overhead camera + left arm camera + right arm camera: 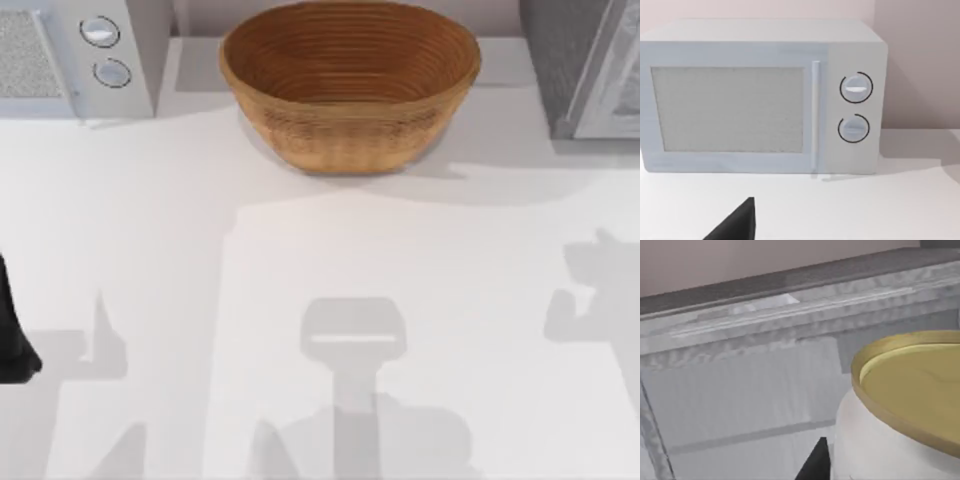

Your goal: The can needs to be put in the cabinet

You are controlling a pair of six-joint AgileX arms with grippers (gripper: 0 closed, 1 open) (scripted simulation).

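The can (900, 405), white-sided with a dull gold round top, looms close in the right wrist view. One dark fingertip (816, 462) of my right gripper rests against its side, and the gripper is shut on it. Just beyond the can stands the grey cabinet (740, 385), which is at the table's back right corner (585, 70) in the top view. My left arm (12, 335) is parked at the table's left edge. A dark part of its gripper (735, 225) faces the microwave.
A large woven basket (350, 85) stands at the back middle of the table. A white microwave (75, 55) with two dials sits at the back left, its door (730, 110) closed. The white tabletop (320, 300) lies in front.
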